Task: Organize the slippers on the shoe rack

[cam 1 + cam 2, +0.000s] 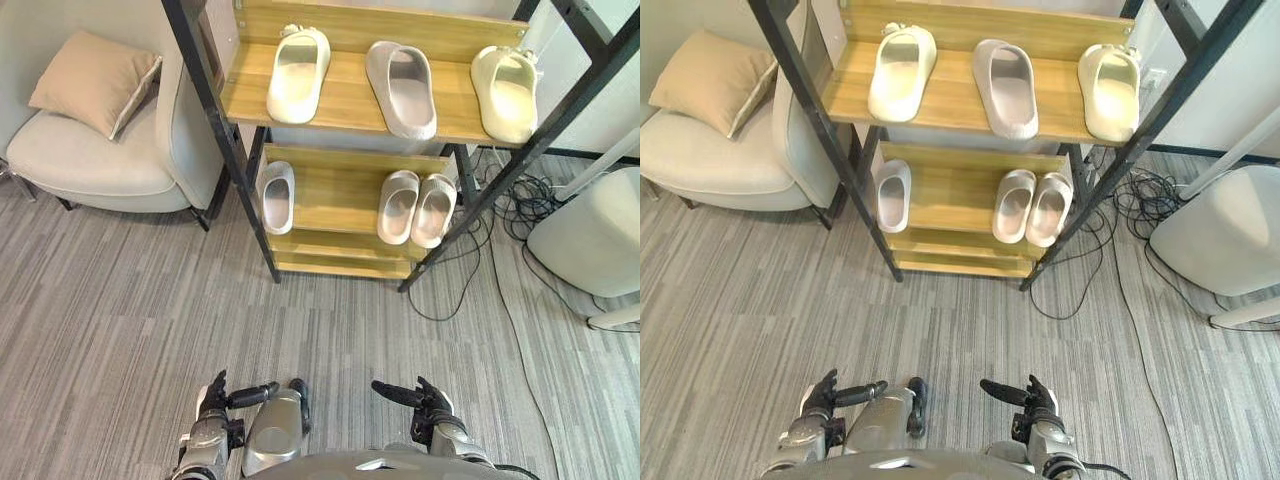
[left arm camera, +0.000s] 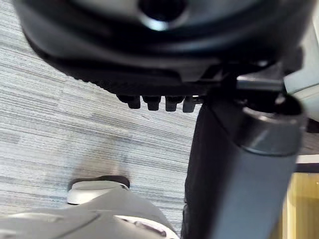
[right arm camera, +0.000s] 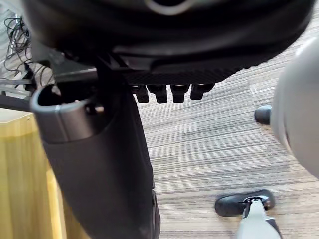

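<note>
Left eye view: striped grey carpet point(image 1: 150, 320), shoe rack point(image 1: 345, 100), armchair point(image 1: 90, 160).

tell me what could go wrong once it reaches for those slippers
The left hand and right hand hang low and empty. The grey slipper lies between the left cream slipper and the right cream slipper, so pairing those may knock it off the top shelf. The right one sits by the slanted black post, which an arm could catch.
</note>
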